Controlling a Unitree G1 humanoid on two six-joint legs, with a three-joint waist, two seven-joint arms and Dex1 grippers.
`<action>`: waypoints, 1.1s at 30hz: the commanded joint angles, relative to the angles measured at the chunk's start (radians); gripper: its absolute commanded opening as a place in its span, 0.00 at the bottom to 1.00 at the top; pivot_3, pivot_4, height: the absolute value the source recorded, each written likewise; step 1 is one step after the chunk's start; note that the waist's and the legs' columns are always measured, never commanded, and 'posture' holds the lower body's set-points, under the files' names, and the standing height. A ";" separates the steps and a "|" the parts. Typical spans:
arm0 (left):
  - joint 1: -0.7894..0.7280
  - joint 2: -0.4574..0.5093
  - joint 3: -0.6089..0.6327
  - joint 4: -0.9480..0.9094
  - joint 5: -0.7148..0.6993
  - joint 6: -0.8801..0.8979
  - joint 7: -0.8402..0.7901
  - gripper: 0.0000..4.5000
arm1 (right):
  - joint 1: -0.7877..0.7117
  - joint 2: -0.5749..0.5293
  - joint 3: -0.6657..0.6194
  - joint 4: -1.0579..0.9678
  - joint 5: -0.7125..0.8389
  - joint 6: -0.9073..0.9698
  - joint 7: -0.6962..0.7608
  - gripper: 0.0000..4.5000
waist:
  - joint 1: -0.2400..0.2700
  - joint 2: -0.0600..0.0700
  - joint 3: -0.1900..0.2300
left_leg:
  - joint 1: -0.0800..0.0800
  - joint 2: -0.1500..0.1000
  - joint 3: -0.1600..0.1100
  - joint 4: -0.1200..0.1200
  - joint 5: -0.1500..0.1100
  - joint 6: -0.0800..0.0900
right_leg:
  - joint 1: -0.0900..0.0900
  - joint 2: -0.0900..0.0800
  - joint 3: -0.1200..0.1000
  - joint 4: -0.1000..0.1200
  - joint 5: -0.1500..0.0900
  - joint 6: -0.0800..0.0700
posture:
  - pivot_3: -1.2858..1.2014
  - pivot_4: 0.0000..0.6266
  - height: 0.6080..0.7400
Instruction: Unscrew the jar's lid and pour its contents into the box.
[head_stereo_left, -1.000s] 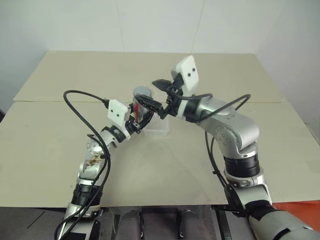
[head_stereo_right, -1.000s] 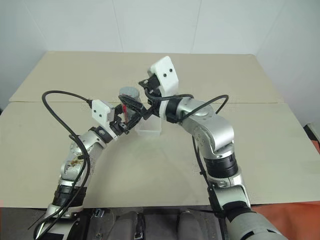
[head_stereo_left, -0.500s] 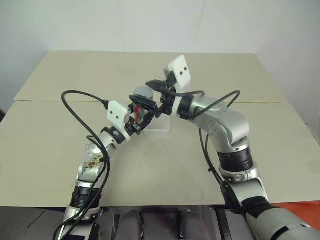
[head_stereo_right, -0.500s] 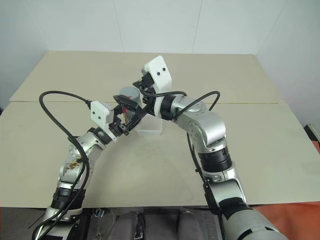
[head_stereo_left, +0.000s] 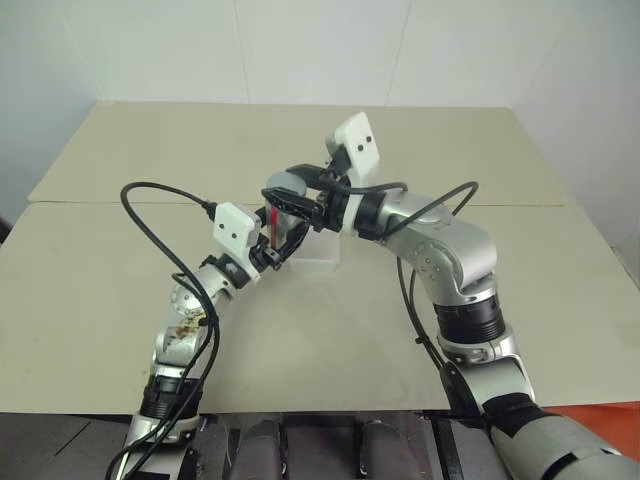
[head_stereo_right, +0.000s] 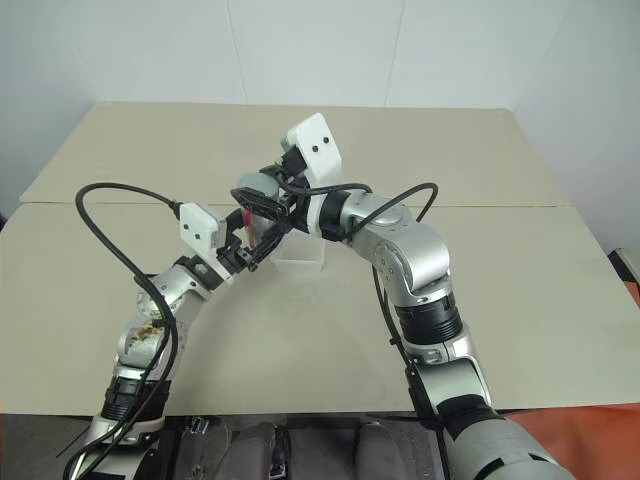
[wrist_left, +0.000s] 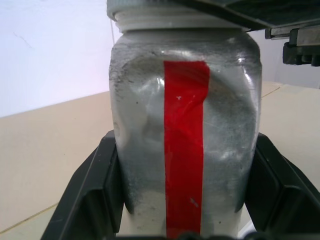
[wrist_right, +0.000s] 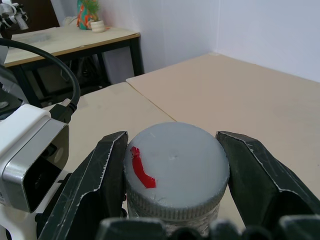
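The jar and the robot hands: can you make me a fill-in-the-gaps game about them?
1. The left hand is shut on the ____, gripping its sides.
2. The right hand is shut on the jar's round grey ____.
3. The stripe down the side of the jar is coloured ____.
4. The clear box stands on the ____, in front of the jar.

Missing words: jar; lid; red; table

No readable text, label, brand, number or sign stands on anything in view.
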 joint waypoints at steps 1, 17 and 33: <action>0.018 0.012 0.015 -0.021 -0.030 -0.002 -0.026 0.61 | -0.036 -0.007 -0.022 -0.024 0.003 -0.031 0.007 0.61 | 0.000 0.000 0.000 | 0.000 0.000 0.000 0.000 0.000 0.000 | 0.000 0.000 0.000 0.000 0.000 0.000 | 0.52 0.24 1.00; 0.059 0.150 0.032 0.049 -0.153 -0.005 -0.305 0.61 | -0.057 -0.072 -0.064 -0.070 0.054 -0.011 0.055 0.61 | 0.000 0.000 0.000 | 0.000 0.000 0.001 0.000 0.000 0.000 | 0.000 0.000 -0.001 0.000 0.000 0.000 | 0.52 0.24 1.00; -0.099 0.234 0.135 0.090 -0.214 0.006 -0.358 0.61 | 0.177 -0.181 -0.134 -0.082 -0.119 -0.065 -0.147 0.61 | 0.001 0.000 0.000 | -0.001 0.000 0.005 0.000 0.002 -0.003 | 0.000 0.000 -0.001 -0.001 0.000 0.000 | 0.52 0.24 1.00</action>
